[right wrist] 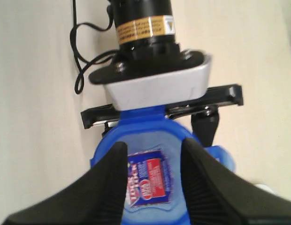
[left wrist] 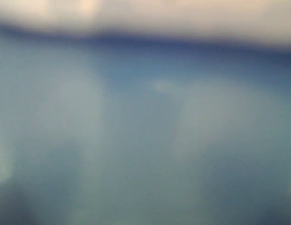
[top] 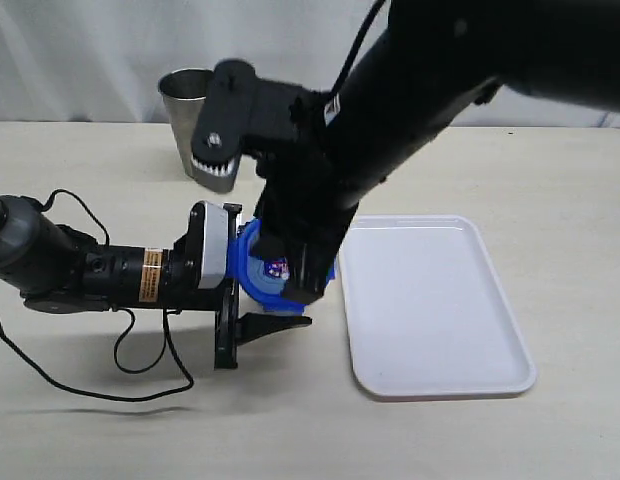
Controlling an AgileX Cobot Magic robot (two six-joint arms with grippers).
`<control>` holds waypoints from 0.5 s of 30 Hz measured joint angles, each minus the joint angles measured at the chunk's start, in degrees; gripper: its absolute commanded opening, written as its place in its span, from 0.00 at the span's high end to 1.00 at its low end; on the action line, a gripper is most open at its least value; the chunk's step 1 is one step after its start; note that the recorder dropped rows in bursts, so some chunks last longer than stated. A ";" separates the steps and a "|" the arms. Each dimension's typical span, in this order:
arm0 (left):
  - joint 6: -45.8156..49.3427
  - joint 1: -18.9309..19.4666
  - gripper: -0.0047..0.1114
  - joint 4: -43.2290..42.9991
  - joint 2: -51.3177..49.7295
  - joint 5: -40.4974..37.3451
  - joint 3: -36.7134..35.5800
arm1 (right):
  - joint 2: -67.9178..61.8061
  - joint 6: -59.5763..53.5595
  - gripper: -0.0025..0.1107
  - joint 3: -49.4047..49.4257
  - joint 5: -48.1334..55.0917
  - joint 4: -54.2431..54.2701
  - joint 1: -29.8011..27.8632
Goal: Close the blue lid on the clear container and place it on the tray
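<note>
Quantity: one rounded-square blue plastic lid [right wrist: 151, 178], red-and-white sticker at centre; one flat white plastic tray [top: 440, 310]; one grey steel cup [top: 185, 105]. Right claw [right wrist: 152, 144] is spread over the lid; whether the left claw [top: 280, 275] grips cannot be determined.

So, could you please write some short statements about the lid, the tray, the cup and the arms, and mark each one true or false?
1. The blue lid lies on the tray. False: it is beside the tray, under the right gripper.
2. The grey steel cup stands upright at the back of the table. True.
3. In the right wrist view, the right gripper's fingers are apart, with the lid's sticker showing between them. True.
4. The left arm comes down from high above the lid. False: it lies low along the table and reaches the lid from the side.
5. The left wrist view shows the tray sharply. False: it shows only a blue blur.
</note>
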State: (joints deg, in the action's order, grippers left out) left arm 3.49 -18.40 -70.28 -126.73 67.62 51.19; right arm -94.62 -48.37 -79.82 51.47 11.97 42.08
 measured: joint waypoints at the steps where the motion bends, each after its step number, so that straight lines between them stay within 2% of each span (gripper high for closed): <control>1: 1.43 -0.09 0.96 -0.56 0.10 0.00 0.00 | -0.01 1.17 0.66 -1.92 1.60 0.33 -0.12; 4: 3.73 -0.22 0.96 -1.46 0.21 -0.12 0.00 | -1.11 5.82 0.66 -8.58 9.33 1.23 -2.90; 7: 3.86 -0.22 0.96 -1.56 0.21 -0.12 0.00 | -4.87 6.73 0.66 -10.39 15.88 4.11 -7.59; 11: 3.86 -0.22 0.96 -1.56 0.31 -0.21 0.00 | -8.29 -0.61 0.66 -10.39 16.52 8.69 -8.80; 15: 3.97 -0.22 0.96 -1.68 0.31 -0.21 0.00 | -8.90 -2.58 0.66 -10.63 15.37 9.54 -8.80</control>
State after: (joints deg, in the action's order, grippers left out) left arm 7.47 -18.63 -71.96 -126.42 67.42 51.19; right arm -103.52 -50.95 -90.45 66.84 21.52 33.28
